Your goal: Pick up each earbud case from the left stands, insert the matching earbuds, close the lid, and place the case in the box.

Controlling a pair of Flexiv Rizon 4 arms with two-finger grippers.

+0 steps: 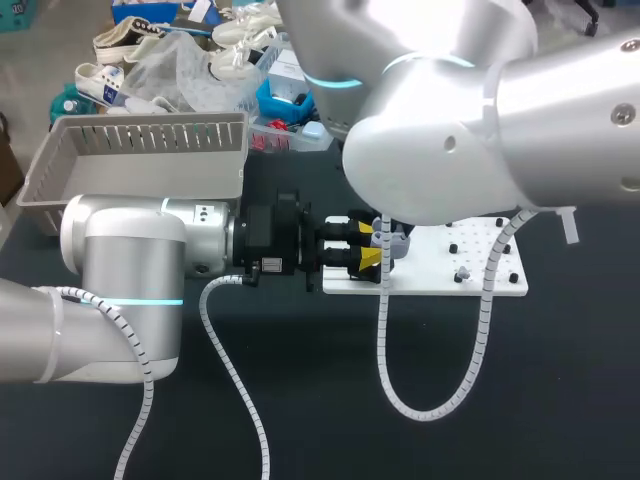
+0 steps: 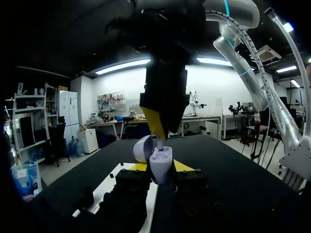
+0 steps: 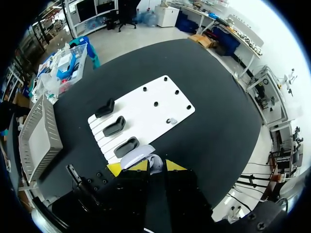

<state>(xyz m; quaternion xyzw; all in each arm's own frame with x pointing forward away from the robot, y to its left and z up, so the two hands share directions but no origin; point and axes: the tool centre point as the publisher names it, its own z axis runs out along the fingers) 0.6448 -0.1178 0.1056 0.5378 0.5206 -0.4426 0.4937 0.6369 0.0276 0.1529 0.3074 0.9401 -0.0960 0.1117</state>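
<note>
A pale lavender earbud case with its lid swung open is held upright over the near edge of the white board. My left gripper is shut on its body from both sides. My right gripper comes straight down over the open case, shut on a small white earbud whose lower end sits in the case. In the right wrist view the case lid shows just ahead of the right gripper. My right arm hides its own gripper in the head view.
Three black stands on the white board hold nothing. Another small earbud lies among black pegs on the board's right half. A grey slatted basket stands at the back left of the black table.
</note>
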